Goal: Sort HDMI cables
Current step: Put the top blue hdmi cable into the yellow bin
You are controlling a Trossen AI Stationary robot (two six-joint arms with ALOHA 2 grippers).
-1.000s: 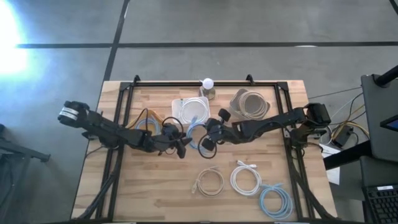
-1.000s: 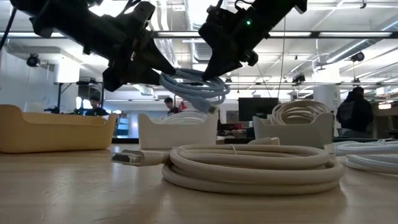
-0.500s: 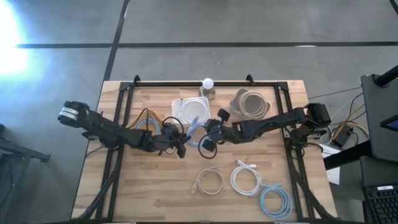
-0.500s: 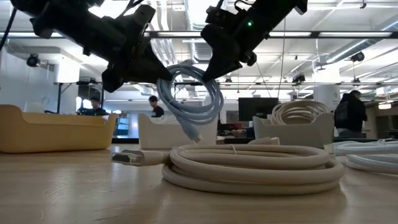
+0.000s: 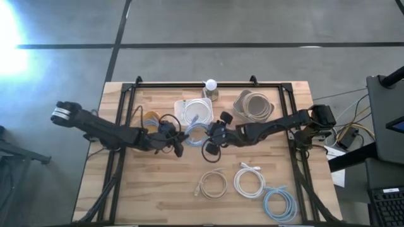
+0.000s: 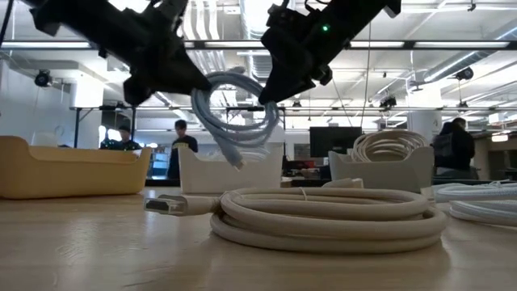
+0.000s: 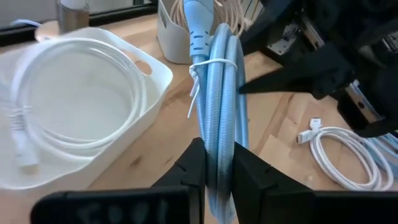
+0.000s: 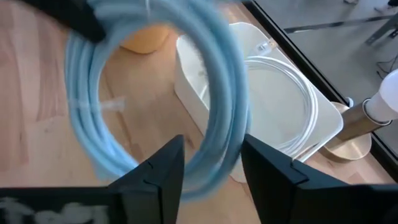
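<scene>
A light blue HDMI cable coil (image 5: 194,133) hangs in the air at mid-table, between my two grippers. My left gripper (image 5: 179,141) reaches in from the left and is shut on it (image 7: 217,162). My right gripper (image 5: 210,144) reaches in from the right and is open. Its fingers (image 8: 155,171) stand on either side of the coil's strands (image 8: 224,112). A beige coil (image 5: 213,185), a white coil (image 5: 250,181) and another light blue coil (image 5: 279,203) lie flat on the table near its front edge. My left gripper pinches the blue coil's bundled strands (image 7: 217,134) between its two fingers, just short of the white tie (image 7: 211,65). The fingers come slanting down from the table's left and lie across the strands. The coil (image 6: 234,117) hangs tilted on edge, clear of the table.
Three bins stand along the far side. The yellow one (image 5: 148,120) holds blue cable, the white one (image 5: 194,112) white cable and the beige one (image 5: 252,104) beige cable. A small stand with a white ball (image 5: 211,85) sits at the far edge. A black frame borders the table.
The blue coil lay level in my right gripper's hold. My left gripper has taken hold of it and my right gripper has let go. The coil has tipped onto its edge and gone a little toward the table's left with my left gripper.
</scene>
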